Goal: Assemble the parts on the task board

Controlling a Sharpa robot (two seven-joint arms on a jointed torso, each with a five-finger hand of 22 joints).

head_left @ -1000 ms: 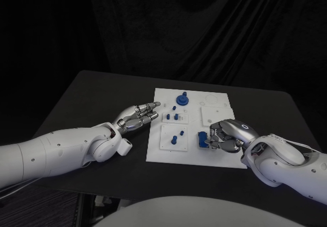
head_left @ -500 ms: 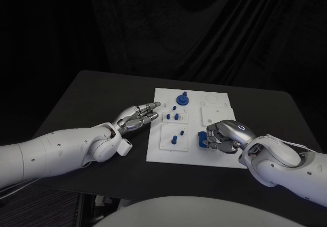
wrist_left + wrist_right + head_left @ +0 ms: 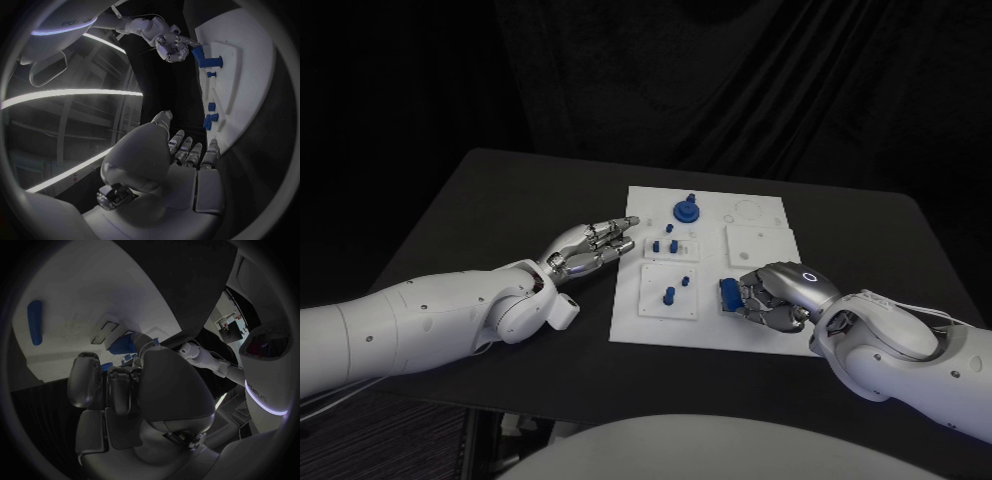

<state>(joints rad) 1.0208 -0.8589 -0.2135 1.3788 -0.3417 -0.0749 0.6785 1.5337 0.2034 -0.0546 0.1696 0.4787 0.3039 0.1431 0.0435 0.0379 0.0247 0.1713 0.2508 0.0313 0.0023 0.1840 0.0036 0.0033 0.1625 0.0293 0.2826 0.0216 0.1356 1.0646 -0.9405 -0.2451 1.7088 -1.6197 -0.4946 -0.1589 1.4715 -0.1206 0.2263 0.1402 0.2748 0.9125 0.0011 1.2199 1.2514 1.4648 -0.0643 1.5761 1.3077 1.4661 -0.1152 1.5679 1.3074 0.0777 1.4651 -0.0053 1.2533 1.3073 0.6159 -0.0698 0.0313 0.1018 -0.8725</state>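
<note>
The white task board [image 3: 759,240] lies in the middle of the black table. My right hand [image 3: 777,293] is curled over the board's near right part, its fingers closed on a blue block [image 3: 728,295] that sits on the board. The right wrist view shows that block [image 3: 122,343] at the fingertips [image 3: 145,342]. From the left wrist, the right hand [image 3: 170,47] is seen against the block [image 3: 201,55]. My left hand [image 3: 593,245] lies open just off the board's left edge, fingers stretched out and holding nothing. A blue round knob [image 3: 685,211] stands at the far side.
Small blue pegs [image 3: 669,243] stand in a raised tile near the board's middle, and two more stand in the tile nearer me. The right wrist view shows a long blue piece [image 3: 35,322] on the board. Bare black table [image 3: 502,200] surrounds the board.
My right hand has slid slightly toward the board's near edge and curled tighter around the blue block, which stays in about the same place. The left hand has not moved.
</note>
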